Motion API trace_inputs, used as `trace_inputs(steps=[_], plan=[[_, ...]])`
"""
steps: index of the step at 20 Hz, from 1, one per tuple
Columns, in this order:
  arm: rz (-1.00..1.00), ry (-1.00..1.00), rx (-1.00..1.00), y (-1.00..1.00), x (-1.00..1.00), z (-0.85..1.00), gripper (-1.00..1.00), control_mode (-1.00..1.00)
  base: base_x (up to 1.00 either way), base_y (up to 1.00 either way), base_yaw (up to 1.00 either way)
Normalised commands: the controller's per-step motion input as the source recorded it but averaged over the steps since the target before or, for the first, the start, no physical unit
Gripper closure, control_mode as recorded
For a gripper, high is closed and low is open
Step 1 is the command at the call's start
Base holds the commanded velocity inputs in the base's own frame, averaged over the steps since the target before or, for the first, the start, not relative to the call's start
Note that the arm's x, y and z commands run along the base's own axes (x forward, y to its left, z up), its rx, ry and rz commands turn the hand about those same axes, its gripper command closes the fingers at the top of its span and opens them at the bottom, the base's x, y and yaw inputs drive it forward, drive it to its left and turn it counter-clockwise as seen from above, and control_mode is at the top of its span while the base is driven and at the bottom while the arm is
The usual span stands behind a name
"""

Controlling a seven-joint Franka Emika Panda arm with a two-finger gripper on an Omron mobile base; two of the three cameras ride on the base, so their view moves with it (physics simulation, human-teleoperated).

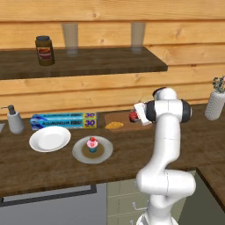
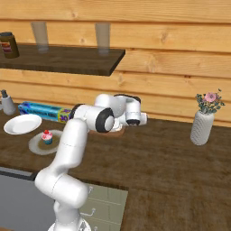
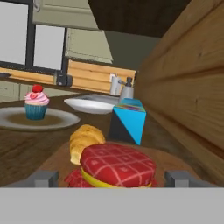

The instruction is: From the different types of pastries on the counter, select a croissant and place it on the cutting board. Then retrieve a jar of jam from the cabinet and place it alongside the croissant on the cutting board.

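Gripper point(image 3: 111, 178) straddles jar of jam point(image 3: 117, 166) beside croissant point(image 3: 86, 141).

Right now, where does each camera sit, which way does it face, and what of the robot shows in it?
Left base view: behind the arm's left, facing the counter; arm rises lower right, over the cutting board.
Right base view: behind its right, facing the same counter; arm rises lower left.
Hand view: on the hand, low along the board toward the sink; fingertips flank the jam jar, croissant behind.
All three share the cupcake.
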Motion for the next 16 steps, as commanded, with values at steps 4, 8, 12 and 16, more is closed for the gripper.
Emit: trace_inputs(steps=[4,8,12,16], plan=[[0.0,0.0,0.0,0.0,-0.02,0.09,-1.0,-1.0,0.0,0.0,0.0],[0.0,0.0,0.0,-0.01,-0.34,0.68,-1.0,-1.0,0.0,0.0,0.0],[0.0,0.03,0.0,0.0,-0.34,0.68,-1.0,-1.0,0.0,0.0,0.0],[-0.01,0.04,0.0,0.01,-0.65,0.58,-1.0,-1.0,0.0,0.0,0.0]])
